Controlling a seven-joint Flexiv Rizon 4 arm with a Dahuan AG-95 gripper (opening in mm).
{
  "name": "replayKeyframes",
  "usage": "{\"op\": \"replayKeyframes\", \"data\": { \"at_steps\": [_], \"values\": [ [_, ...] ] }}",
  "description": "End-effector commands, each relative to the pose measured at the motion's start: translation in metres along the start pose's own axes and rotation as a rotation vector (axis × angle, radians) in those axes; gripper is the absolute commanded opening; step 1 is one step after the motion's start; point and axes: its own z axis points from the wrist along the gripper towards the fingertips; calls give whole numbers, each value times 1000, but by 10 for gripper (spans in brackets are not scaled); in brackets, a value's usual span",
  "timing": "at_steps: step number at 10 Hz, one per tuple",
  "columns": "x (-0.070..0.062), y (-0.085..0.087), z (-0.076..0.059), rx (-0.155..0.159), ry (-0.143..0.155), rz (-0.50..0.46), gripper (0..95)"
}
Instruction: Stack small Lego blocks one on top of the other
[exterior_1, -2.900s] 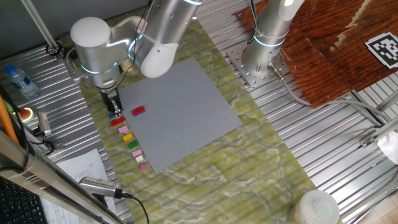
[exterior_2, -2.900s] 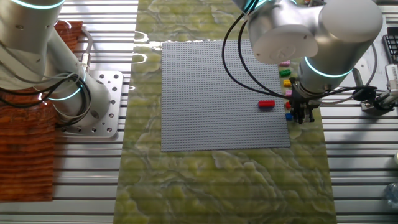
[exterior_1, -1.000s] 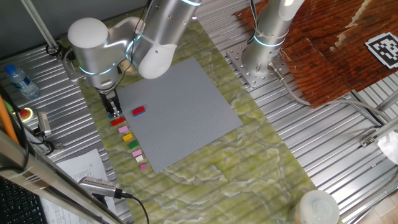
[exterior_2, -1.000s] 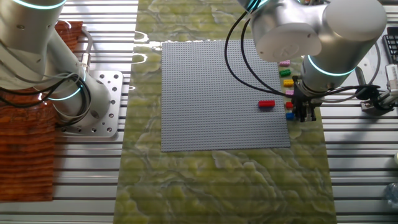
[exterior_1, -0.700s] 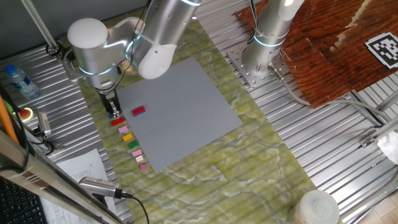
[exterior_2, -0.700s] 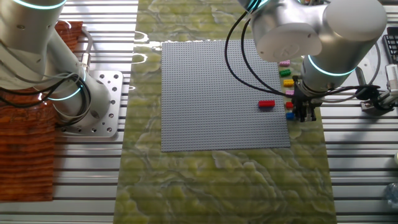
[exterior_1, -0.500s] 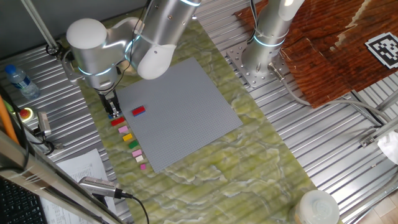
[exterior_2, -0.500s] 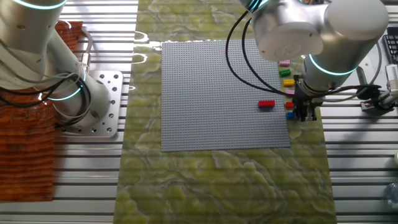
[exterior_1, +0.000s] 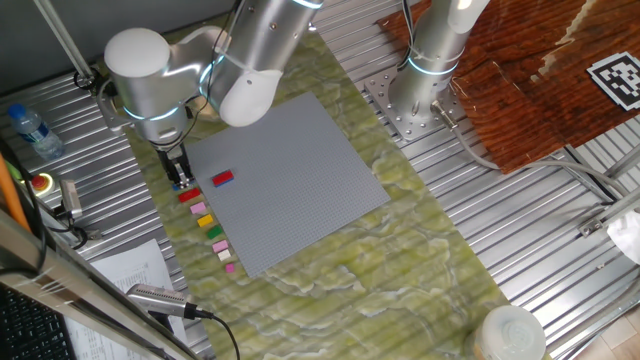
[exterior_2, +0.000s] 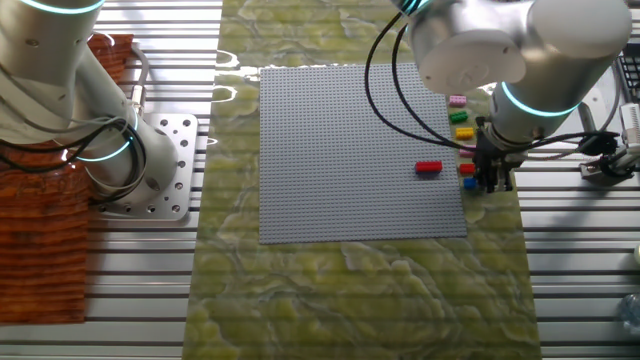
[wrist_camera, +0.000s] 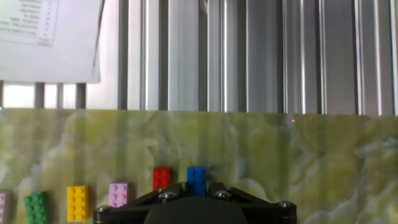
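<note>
A blue small Lego block (wrist_camera: 196, 179) sits between my gripper's (wrist_camera: 196, 198) two jaws, which close against its sides. In the fixed views the gripper (exterior_1: 180, 180) (exterior_2: 491, 182) hangs at one end of a row of loose blocks beside the grey baseplate (exterior_1: 290, 170) (exterior_2: 340, 150), with the blue block (exterior_2: 468, 184) at its tips. A red block (wrist_camera: 161, 178) (exterior_2: 466, 169) lies right next to the blue one. Another red block (exterior_1: 222, 178) (exterior_2: 428, 168) sits on the baseplate. Whether the blue block is off the mat cannot be told.
The row goes on with pink (wrist_camera: 118, 194), yellow (wrist_camera: 77, 203) and green (wrist_camera: 36, 207) blocks on the green marbled mat (exterior_2: 350, 290). A second arm's base (exterior_1: 415, 95) stands beyond the baseplate. Ribbed metal table and a paper sheet (wrist_camera: 50, 37) lie past the mat edge.
The arm has risen and shifted slightly away from the baseplate over the last seconds, with the blue block staying between the jaws. The other blocks have not moved.
</note>
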Motion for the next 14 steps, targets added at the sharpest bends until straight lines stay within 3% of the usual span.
{"op": "replayKeyframes", "data": {
  "at_steps": [1,3,4,7,8,9,11,14],
  "values": [
    [-1,3,-7,1,6,5,0],
    [-1,6,-19,0,29,7,0],
    [4,14,-32,0,40,5,0],
    [27,24,-46,1,45,-3,0],
    [27,24,-46,1,45,-3,0],
    [48,27,-50,0,46,-15,0],
    [68,29,-43,1,29,-31,0],
    [82,27,-35,11,25,-70,0]
  ]
}}
